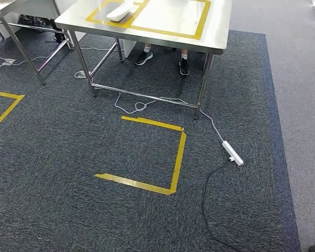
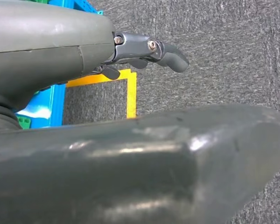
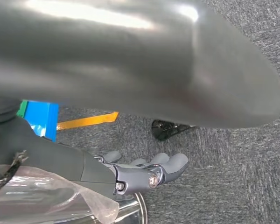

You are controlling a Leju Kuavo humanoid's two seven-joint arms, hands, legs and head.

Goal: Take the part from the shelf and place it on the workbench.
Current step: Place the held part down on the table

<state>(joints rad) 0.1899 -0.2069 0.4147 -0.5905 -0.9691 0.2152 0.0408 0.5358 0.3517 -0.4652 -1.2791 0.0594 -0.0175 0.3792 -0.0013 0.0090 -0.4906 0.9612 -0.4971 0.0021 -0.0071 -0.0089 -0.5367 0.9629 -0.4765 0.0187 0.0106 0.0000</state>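
Now I look down from the head camera at a dark grey carpet (image 1: 69, 152) and a steel counter (image 1: 219, 31) at the far side of it. The white part (image 1: 119, 11) lies on the counter, across the edge of a yellow tape rectangle (image 1: 201, 21) marked on the surface. Under the counter I see the two feet of a person in dark shoes (image 1: 184, 66) with white socks. On the carpet in front of the counter there is an open square of yellow tape (image 1: 179, 155), and a white power strip (image 1: 232, 153) lies to the right of it, with a white cable going toward the counter leg and a black cable going toward me.

In the left wrist view the left hand (image 2: 145, 51) hangs over the carpet; its fingers (image 2: 172, 57) are stretched out nearly straight and hold nothing. Behind it I see a corner of yellow tape and something blue (image 2: 43, 109).

In the right wrist view the right hand (image 3: 145, 172) is also over the carpet, with the fingers (image 3: 173, 164) extended side by side and nothing between them. A piece of clear plastic film (image 3: 54, 193) is just beside the wrist cover.
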